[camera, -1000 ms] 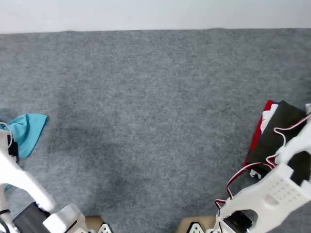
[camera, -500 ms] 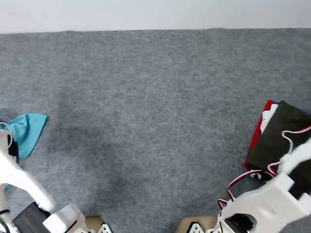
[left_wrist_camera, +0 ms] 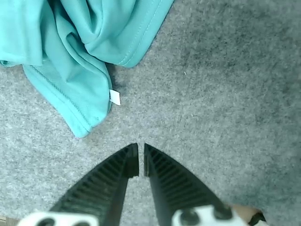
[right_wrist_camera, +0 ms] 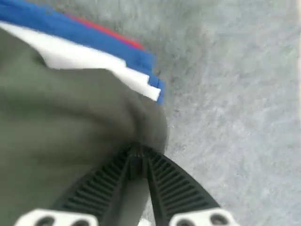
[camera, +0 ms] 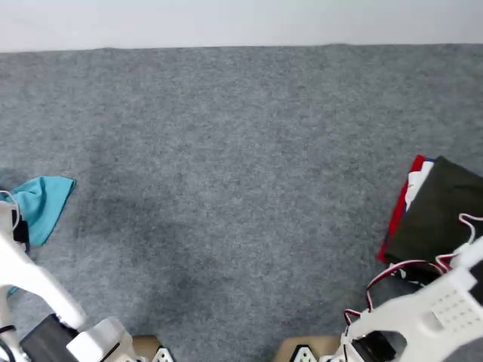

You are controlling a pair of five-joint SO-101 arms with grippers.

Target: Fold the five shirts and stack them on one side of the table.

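A crumpled teal shirt (camera: 39, 202) lies at the table's left edge. In the left wrist view my left gripper (left_wrist_camera: 139, 159) hovers shut over bare carpet, a short way from the teal shirt (left_wrist_camera: 80, 52), with nothing between its fingers. At the right edge sits a stack of folded shirts with a dark olive shirt (camera: 436, 215) on top and white, blue and red layers (camera: 404, 197) peeking out below. My right gripper (right_wrist_camera: 138, 159) is shut, its tips resting against the edge of the dark olive shirt (right_wrist_camera: 61, 117). I cannot make out fabric between them.
Grey carpet (camera: 241, 166) covers the whole table. A pale wall (camera: 241, 23) runs along the far edge. The left arm (camera: 34, 290) stands at the near left. The right arm (camera: 430, 317), with its red and white cable, stands at the near right.
The right arm has drawn back toward the near right corner, uncovering more of the dark top shirt. The stack, the teal shirt and the left arm have stayed put.
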